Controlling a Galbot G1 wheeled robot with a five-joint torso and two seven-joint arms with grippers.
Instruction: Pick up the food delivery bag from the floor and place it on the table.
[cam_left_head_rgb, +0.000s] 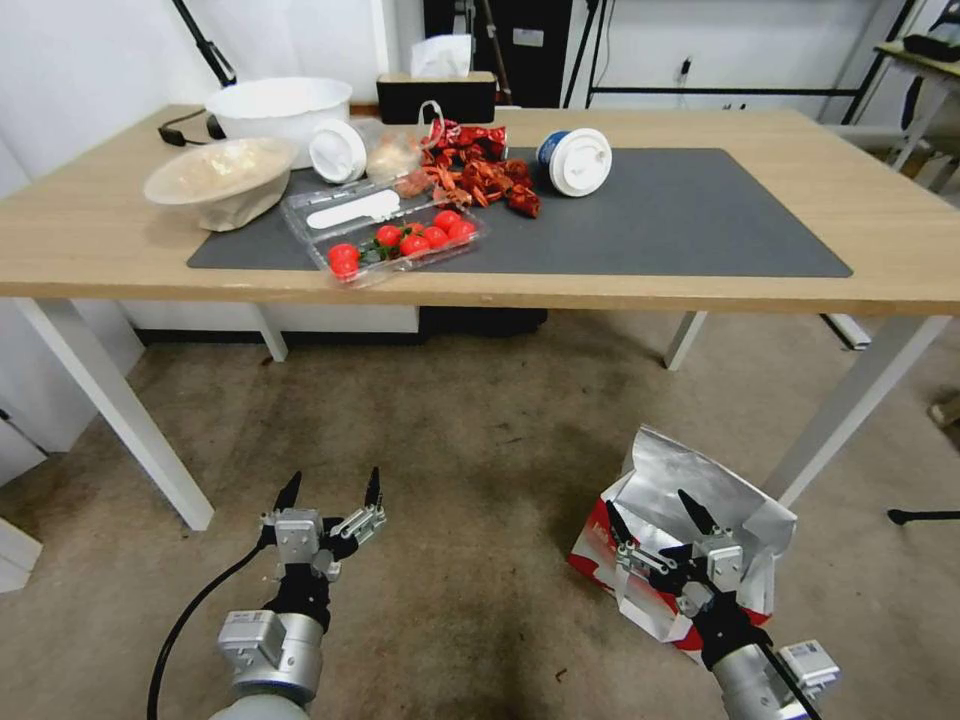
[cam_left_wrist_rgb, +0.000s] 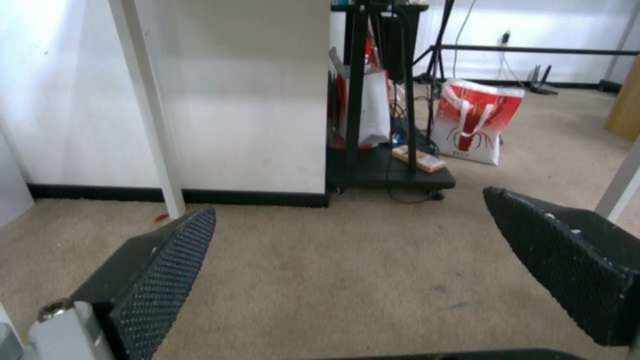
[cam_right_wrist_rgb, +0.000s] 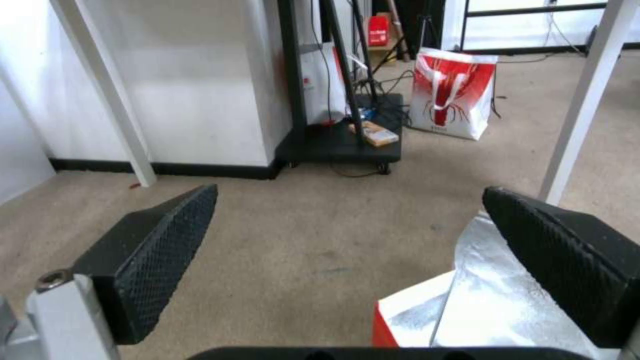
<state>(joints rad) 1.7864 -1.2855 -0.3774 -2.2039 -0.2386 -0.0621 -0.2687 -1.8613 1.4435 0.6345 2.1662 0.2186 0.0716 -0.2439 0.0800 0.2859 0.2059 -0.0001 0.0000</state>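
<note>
Right now the boxy white food delivery bag with its red band and crinkled silver foil lining (cam_left_head_rgb: 690, 500) sits on the mottled brownish-grey floor (cam_left_head_rgb: 480, 450), near right, just beside the white right leg of the worktop. Its mouth gapes open and the foil stands up. The right gripper (cam_left_head_rgb: 660, 515) hangs directly over that bag, jaws spread wide, nothing between them; from the right wrist view the foil and a white-and-red corner of the bag (cam_right_wrist_rgb: 480, 300) lie under the right-hand finger (cam_right_wrist_rgb: 567, 260), and I can't tell whether they touch. The left gripper (cam_left_head_rgb: 330, 490) hovers over bare floor at near left, well apart from the bag, jaws also wide open and empty.

Up above, the large light-wood worktop on white legs (cam_left_head_rgb: 780, 130) carries a dark grey mat (cam_left_head_rgb: 680, 220). On the left part of it sit a clear plastic tray of red cherry tomatoes (cam_left_head_rgb: 400, 240), a heap of red crayfish (cam_left_head_rgb: 480, 175), a white tub lying on its side (cam_left_head_rgb: 575, 160) and a pale, plastic-lined bowl (cam_left_head_rgb: 225, 180). A large white bowl (cam_left_head_rgb: 280, 105) stands behind.
</note>
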